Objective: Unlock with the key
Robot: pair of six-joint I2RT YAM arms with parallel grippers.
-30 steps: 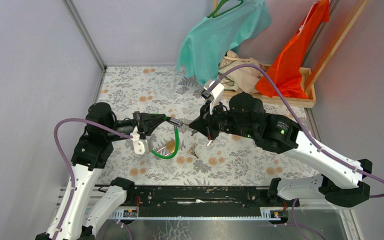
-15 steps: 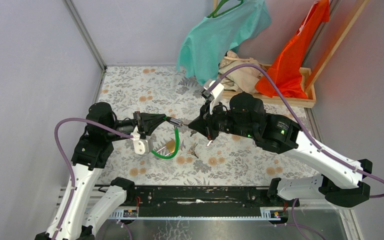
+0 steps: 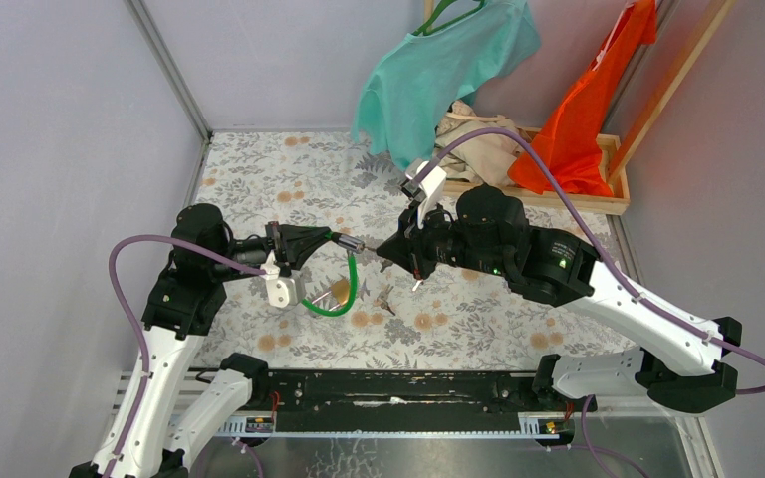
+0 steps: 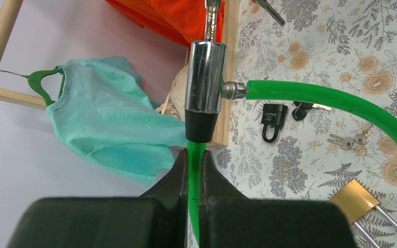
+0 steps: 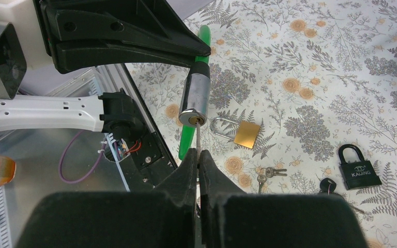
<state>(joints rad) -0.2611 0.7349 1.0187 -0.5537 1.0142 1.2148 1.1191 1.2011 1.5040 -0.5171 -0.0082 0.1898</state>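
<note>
The left gripper (image 4: 195,157) is clenched on the green plastic-coated cable (image 4: 315,95) just under its chrome lock cylinder (image 5: 194,98), held up in the air. The right gripper (image 5: 197,157) pinches the thin silver key (image 5: 198,138), whose tip is at the keyhole. The step probably goes best if the blade stays along the cylinder's axis, seats fully, then twists against the left arm's hold. There is one cable lock, and two padlocks lie below: a brass padlock (image 5: 245,133) and a black padlock (image 5: 359,169).

Robot lab booth: grey partition walls (image 3: 50,119), aluminium frame (image 3: 169,70).
</note>
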